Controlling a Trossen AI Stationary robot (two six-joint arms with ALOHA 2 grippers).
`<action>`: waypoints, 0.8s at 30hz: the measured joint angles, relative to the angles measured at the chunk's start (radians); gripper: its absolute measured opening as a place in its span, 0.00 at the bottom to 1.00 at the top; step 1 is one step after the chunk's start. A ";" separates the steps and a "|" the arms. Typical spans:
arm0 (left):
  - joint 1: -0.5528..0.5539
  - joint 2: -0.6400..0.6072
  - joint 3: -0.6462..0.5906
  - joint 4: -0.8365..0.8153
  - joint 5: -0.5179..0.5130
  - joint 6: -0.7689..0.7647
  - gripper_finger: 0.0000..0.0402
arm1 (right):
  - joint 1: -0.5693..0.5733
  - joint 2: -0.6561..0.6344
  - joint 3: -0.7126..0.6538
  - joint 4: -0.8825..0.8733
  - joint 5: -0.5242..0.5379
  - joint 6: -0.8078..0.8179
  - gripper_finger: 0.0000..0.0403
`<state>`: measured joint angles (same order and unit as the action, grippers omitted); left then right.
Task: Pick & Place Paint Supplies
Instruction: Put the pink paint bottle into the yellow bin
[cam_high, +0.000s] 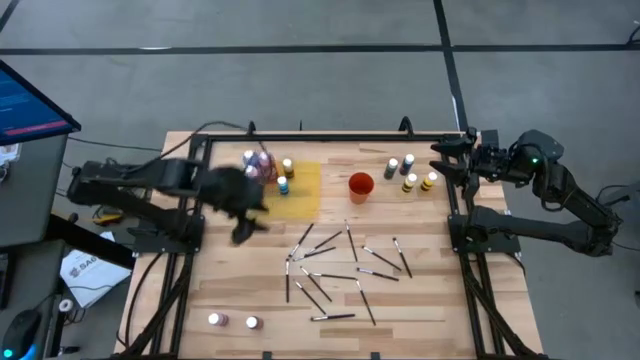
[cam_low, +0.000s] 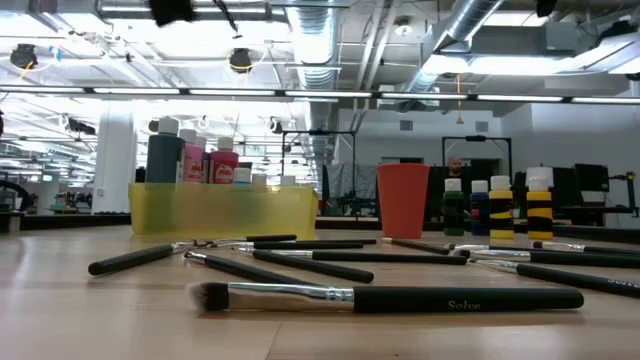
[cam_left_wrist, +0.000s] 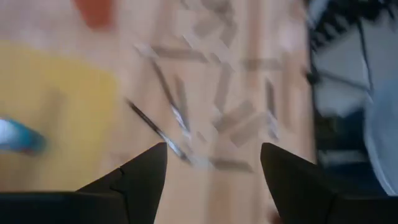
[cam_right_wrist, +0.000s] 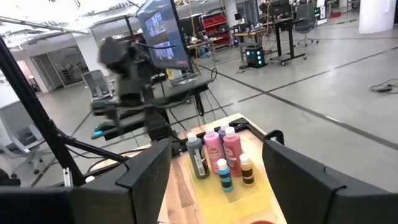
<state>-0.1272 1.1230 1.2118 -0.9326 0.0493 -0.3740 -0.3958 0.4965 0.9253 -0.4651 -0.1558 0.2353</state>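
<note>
Several paint bottles (cam_high: 270, 170) (cam_right_wrist: 217, 155) stand in a yellow tray (cam_high: 305, 190) at the table's far left. A second group of bottles (cam_high: 410, 175) (cam_low: 500, 205) stands far right, beside an orange-red cup (cam_high: 360, 187). Several thin dark brushes (cam_high: 340, 265) (cam_left_wrist: 180, 118) lie scattered on the wood mid-table. My left gripper (cam_high: 243, 228) (cam_left_wrist: 214, 149) hovers open and empty by the tray's near left corner, blurred. My right gripper (cam_high: 445, 160) (cam_right_wrist: 217, 146) waits open at the far right edge.
Two small bottles (cam_high: 213, 320) (cam_high: 252, 322) lie near the table's near left edge. A black frame (cam_high: 330, 135) runs along the far edge and both sides. Bare wood lies between the tray and the brushes. A monitor (cam_high: 30, 100) stands off the table's left.
</note>
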 joint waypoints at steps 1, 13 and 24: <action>-0.054 -0.002 0.000 -0.024 -0.006 -0.034 0.63 | 0.001 0.000 0.000 -0.001 0.000 0.001 0.62; -0.593 0.123 -0.002 -0.176 -0.026 -0.263 0.63 | -0.013 0.000 0.000 -0.037 0.000 0.002 0.62; -0.801 0.285 -0.002 -0.129 -0.026 -0.431 0.63 | -0.013 0.000 0.000 -0.037 0.000 0.006 0.62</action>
<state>-0.9286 1.4081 1.2102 -1.0621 0.0231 -0.8049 -0.4088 0.4961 0.9249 -0.5018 -0.1556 0.2408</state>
